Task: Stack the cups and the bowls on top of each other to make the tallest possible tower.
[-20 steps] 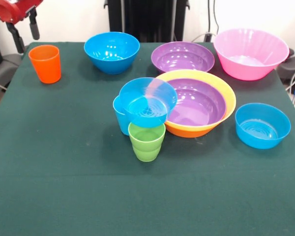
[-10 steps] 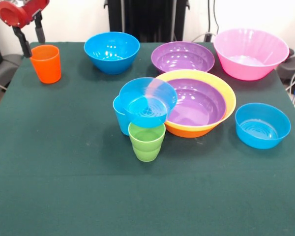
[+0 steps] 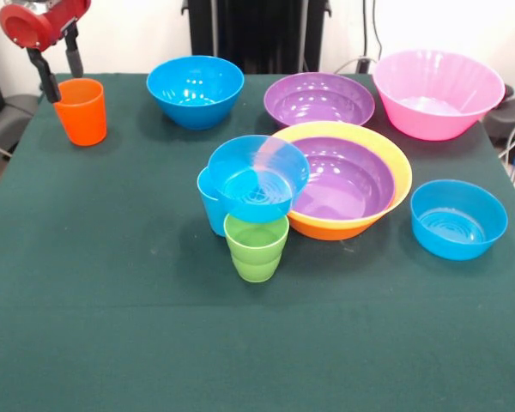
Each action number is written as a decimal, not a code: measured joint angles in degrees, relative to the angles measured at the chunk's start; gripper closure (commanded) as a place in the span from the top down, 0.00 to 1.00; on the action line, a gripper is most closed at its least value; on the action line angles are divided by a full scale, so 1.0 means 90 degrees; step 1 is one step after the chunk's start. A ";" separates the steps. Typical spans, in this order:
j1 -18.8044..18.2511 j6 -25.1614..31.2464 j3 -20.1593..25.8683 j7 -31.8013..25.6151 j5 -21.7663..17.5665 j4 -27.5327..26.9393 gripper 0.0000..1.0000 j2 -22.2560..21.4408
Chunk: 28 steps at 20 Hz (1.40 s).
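Glossy plastic cups and bowls in bright colours are sitting on a table [image 3: 112, 343] that is wearing a dark green, felt-like cloth. At the far left corner a smooth, tapered orange cup [image 3: 80, 112] is standing upright. The robot's gripper [image 3: 58, 67] — a red rounded housing with two thin black fingers [image 3: 46, 79] — is hanging just above and behind that cup's rim; the fingers are standing apart, one at the cup's left edge and one over its back rim, not closing on anything.

Along the far side, from left to right, three round bowls are resting open side up: a deep blue bowl [image 3: 195, 90], a wide purple bowl [image 3: 318, 99] and a large pink bowl [image 3: 438, 93] with faint ribs on its wall.

Near the middle, a second purple bowl [image 3: 343, 178] is nesting inside a large orange-yellow bowl [image 3: 402, 182]. Touching that pair on the left, a small blue bowl [image 3: 257, 178] with ringed grooves in its floor is sitting tilted toward the camera on top of a light blue cup [image 3: 210, 210] — a short tower two pieces high. Just in front of it, a green cup [image 3: 257, 246] with a ridged lower half is standing upright on the cloth.

To the right, apart from the rest, another small blue bowl [image 3: 458, 219] is resting upright, with the same ringed floor.
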 measured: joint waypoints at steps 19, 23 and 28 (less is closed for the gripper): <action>-0.0498 -0.0001 0.0242 0.0000 -0.0277 0.0116 1.00 0.0288; -0.0717 -0.0222 0.0416 0.0000 0.0012 0.0275 1.00 0.0368; -0.0670 -0.0377 0.0421 0.0000 -0.0034 0.0306 1.00 0.0427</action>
